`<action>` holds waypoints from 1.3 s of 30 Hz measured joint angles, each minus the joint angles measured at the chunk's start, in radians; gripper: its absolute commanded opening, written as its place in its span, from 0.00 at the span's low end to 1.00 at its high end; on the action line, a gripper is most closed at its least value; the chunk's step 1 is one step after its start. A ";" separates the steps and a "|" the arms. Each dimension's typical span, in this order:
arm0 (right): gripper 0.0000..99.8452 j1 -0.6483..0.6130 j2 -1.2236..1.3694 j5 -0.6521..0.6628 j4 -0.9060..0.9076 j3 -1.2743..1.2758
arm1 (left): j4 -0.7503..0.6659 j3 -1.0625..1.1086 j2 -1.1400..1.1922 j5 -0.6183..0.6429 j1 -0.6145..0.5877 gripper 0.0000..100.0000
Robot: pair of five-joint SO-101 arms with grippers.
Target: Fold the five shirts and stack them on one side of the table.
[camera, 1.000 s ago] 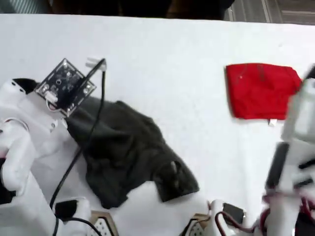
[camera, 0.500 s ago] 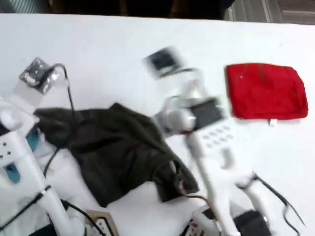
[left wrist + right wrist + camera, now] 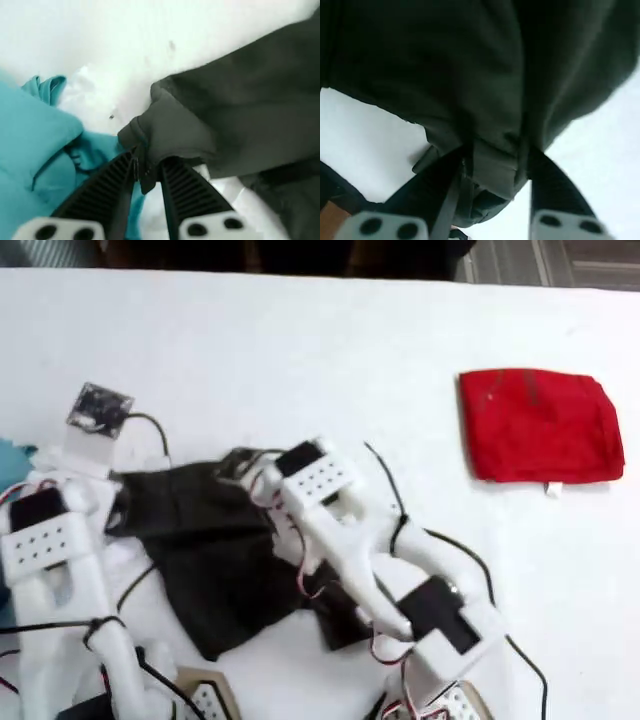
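Looks like the spreading-out step: the dark shirt is lying crumpled at the table's near-left. One edge is pinched by the left tool, and a thick bunch is clamped by the right tool. Next, it should probably be pulled flat. Both pinches are made plain by the wrist views, while the folded red shirt is caught from above.

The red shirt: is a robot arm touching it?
No, the red shirt lies by itself; the left gripper and the right gripper both grip the dark shirt.
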 measured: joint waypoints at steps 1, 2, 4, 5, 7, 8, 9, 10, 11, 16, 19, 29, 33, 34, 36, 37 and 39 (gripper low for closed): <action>0.32 -0.009 0.011 0.003 0.000 -0.015 | -0.015 0.006 0.000 0.020 0.012 0.03; 0.33 -0.017 0.021 0.006 0.000 -0.035 | -0.028 0.011 0.000 0.037 0.021 0.03; 0.32 -0.018 0.049 0.008 -0.002 -0.075 | -0.048 0.018 0.000 0.058 0.032 0.03; 0.32 -0.015 0.064 0.008 -0.002 -0.092 | -0.057 0.023 0.000 0.064 0.032 0.03; 0.30 -0.009 0.109 0.008 -0.002 -0.123 | -0.078 0.037 0.000 0.069 0.032 0.03; 0.28 -0.005 0.137 0.015 -0.002 -0.133 | -0.092 0.049 0.000 0.069 0.032 0.03; 0.26 0.006 0.166 0.031 -0.002 -0.146 | -0.107 0.061 0.000 0.072 0.032 0.03; 0.23 0.023 0.198 0.051 -0.002 -0.158 | -0.123 0.074 0.000 0.078 0.032 0.03; 0.19 0.044 0.230 0.075 -0.002 -0.170 | -0.144 0.086 0.000 0.086 0.031 0.03; 0.03 0.181 0.338 0.161 0.000 -0.278 | -0.198 0.107 0.000 0.124 0.038 0.03; 0.02 0.278 0.362 0.170 0.008 -0.359 | -0.204 0.107 0.000 0.124 0.038 0.03; 0.02 0.427 0.400 0.176 -0.006 -0.813 | -0.204 0.149 0.000 0.124 0.144 0.03; 0.16 0.430 0.483 0.176 -0.041 -0.942 | -0.204 0.166 0.000 0.124 0.204 0.03; 0.21 0.433 0.506 0.176 -0.038 -0.970 | -0.204 0.167 0.000 0.124 0.210 0.03; 0.28 0.433 0.542 0.166 -0.011 -1.023 | -0.204 0.172 0.000 0.124 0.213 0.03; 0.28 0.434 0.551 0.153 0.012 -1.051 | -0.204 0.172 0.000 0.124 0.213 0.03; 0.25 0.436 0.557 0.140 0.055 -1.112 | -0.204 0.172 0.000 0.124 0.212 0.03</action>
